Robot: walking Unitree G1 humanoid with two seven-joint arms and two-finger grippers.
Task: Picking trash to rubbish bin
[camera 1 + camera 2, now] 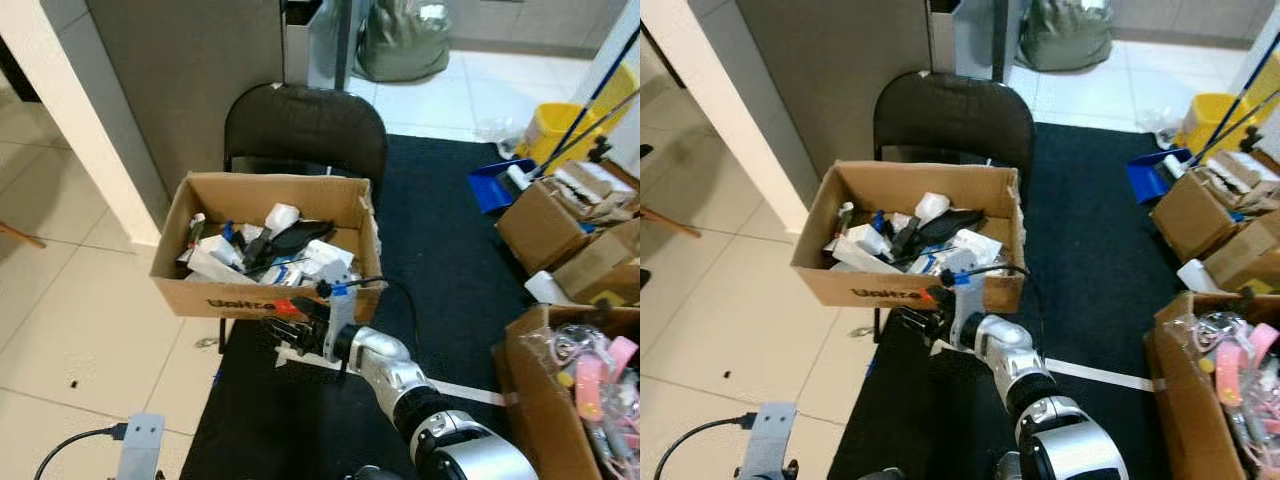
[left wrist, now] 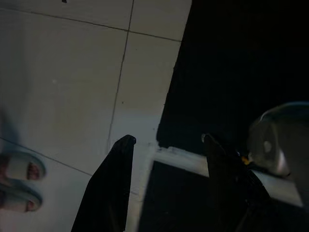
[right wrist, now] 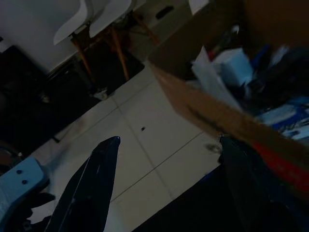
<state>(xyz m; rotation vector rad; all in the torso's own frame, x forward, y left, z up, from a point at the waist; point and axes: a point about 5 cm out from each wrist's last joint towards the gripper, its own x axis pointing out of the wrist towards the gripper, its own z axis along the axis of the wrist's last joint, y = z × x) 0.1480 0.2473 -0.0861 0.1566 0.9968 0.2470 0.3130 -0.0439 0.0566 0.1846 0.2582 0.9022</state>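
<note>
An open cardboard box [image 1: 200, 295] packed with white wrappers, paper and dark scraps rests on a black chair [image 1: 305, 125]. My right arm reaches forward, and its gripper [image 1: 285, 330] hangs just below the box's front wall, over the edge of the black mat. In the right wrist view the right gripper [image 3: 169, 140] is open with nothing between its fingers, and the box's front rim [image 3: 212, 116] lies just ahead. My left gripper [image 2: 166, 145] is open and empty, pointing down at the mat's edge and the tiles.
Black mat [image 1: 450, 250] with a white tape strip [image 1: 465, 392] covers the floor on the right. Cardboard boxes [image 1: 545, 225], a yellow bucket [image 1: 555, 125] and a blue dustpan [image 1: 495, 185] stand at right. Tiled floor [image 1: 90, 320] lies left, with a small scrap [image 1: 205, 343].
</note>
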